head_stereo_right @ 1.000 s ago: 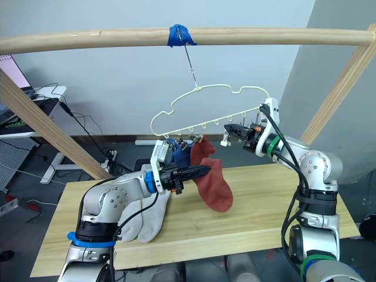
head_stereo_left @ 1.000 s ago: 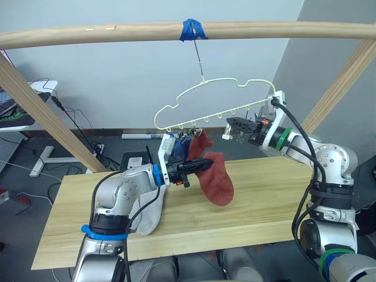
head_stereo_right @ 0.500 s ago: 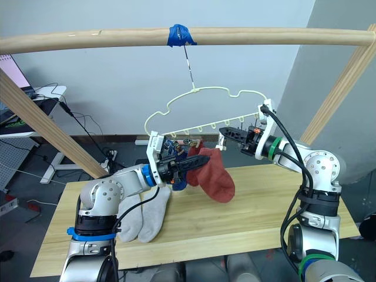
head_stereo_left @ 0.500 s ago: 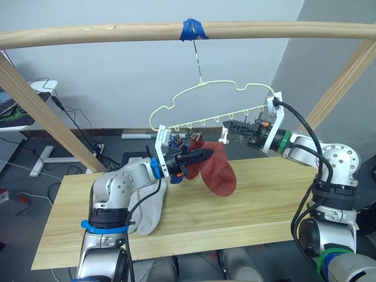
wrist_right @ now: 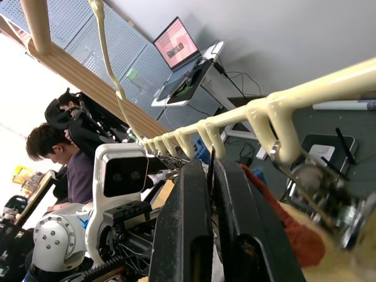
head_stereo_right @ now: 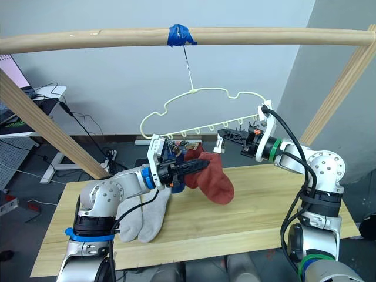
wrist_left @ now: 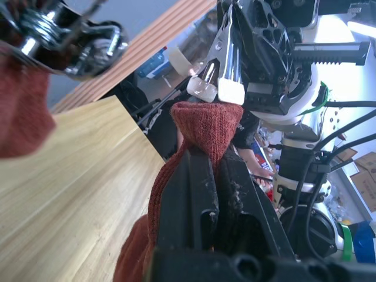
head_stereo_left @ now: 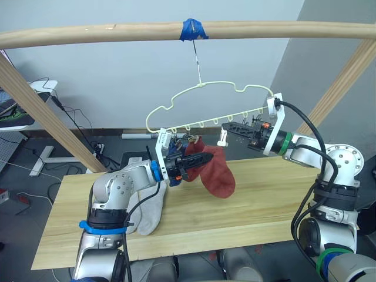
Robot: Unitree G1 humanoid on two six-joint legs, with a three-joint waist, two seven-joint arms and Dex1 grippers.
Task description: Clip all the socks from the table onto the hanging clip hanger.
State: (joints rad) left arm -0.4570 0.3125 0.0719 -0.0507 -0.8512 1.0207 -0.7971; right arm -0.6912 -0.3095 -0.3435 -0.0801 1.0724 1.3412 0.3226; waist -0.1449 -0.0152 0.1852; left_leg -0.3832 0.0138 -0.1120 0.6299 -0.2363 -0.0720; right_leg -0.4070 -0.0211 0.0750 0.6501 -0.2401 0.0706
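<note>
Left gripper [head_stereo_left: 207, 158], closed on a red sock [head_stereo_left: 218, 176], has lifted its cuff from below the hanger [head_stereo_left: 205, 106] to a clip [wrist_left: 218, 70], which the closed right gripper [head_stereo_left: 230, 126] pinches. Clipping looks imminent.

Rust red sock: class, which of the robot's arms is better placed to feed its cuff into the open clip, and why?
Left. The left gripper pinches the rust red sock, its cuff just under the clip. The right gripper is busy squeezing that clip.

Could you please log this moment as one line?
left gripper: holds red sock | right gripper: squeezes clip | grey socks: on table
</note>
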